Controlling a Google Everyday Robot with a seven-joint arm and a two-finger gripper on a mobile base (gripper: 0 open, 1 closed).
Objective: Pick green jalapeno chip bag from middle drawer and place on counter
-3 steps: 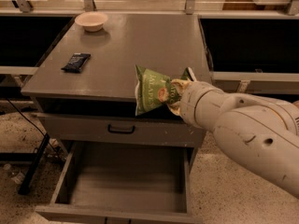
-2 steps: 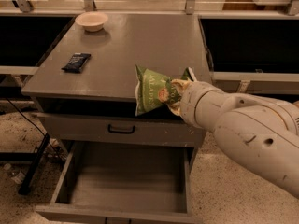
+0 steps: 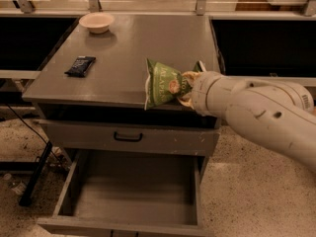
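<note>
The gripper (image 3: 183, 89) is clamped on the right side of the green jalapeno chip bag (image 3: 162, 83), fingers closed tight on the foil. The bag is held sideways over the front edge of the counter (image 3: 128, 43), lower corner poking past the lip. The big pale arm (image 3: 256, 112) comes in from the right. A dark flat packet (image 3: 80, 65) lies well off to the left, a pale bowl (image 3: 97, 22) at the back. Below, a closed drawer front (image 3: 163, 141) with a black handle (image 3: 128, 137), then the middle drawer (image 3: 133, 191) pulled open, floor bare.
</note>
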